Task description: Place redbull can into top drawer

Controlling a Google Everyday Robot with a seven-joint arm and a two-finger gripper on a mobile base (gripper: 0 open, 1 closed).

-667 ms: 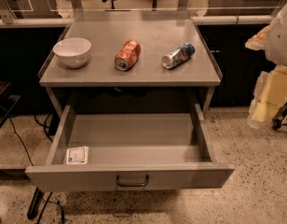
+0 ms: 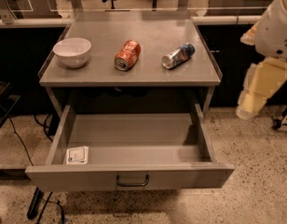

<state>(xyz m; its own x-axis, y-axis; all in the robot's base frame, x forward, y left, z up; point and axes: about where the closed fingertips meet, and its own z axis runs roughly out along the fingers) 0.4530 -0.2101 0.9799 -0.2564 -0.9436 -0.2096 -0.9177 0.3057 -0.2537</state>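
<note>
The redbull can (image 2: 178, 55), slim, silver and blue, lies on its side on the right part of the grey table top (image 2: 134, 76). The top drawer (image 2: 134, 146) below is pulled out wide open, with a dark bar handle (image 2: 133, 180) on its front and a small white card (image 2: 78, 155) in its front left corner. My gripper (image 2: 255, 94), with cream-coloured parts, hangs at the right edge of the view beside the table. It is higher than and to the right of the can, apart from it, and holds nothing.
An orange-red can (image 2: 127, 55) lies on its side at the middle of the table top. A white bowl (image 2: 72, 52) stands at the left. Dark cabinets and a counter run behind the table. Cables (image 2: 22, 139) lie on the speckled floor at the left.
The arm at the right edge has shifted slightly to the left. The cans, the bowl and the drawer have not moved.
</note>
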